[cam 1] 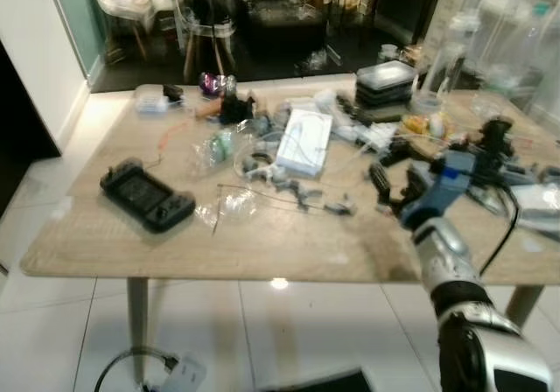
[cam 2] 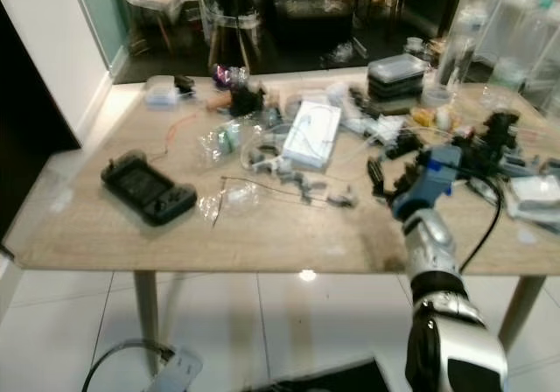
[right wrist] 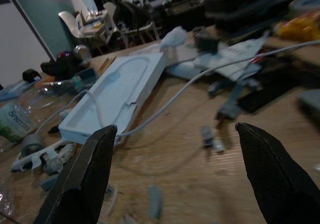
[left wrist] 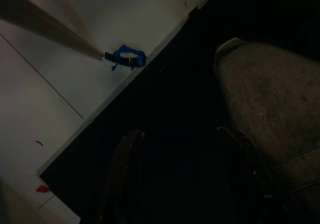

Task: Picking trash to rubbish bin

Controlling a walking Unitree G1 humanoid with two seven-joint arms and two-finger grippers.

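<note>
Cluttered table (cam 1: pixel 262 243), right gripper (right wrist: pixel 175 174) jaws apart facing white box (right wrist: pixel 117 96)

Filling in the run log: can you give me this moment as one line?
right gripper: open, raised over table, facing white box | left gripper: idle, low by floor | trash: none held

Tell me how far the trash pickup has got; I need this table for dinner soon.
Nothing looks done: the table is covered with clutter, such as a crumpled clear plastic bottle and a white box. In hand: nothing, but the right gripper hovers open over the tabletop near the box. The left gripper hangs open near the floor. Left: grasping the trash and carrying it to a bin.
</note>
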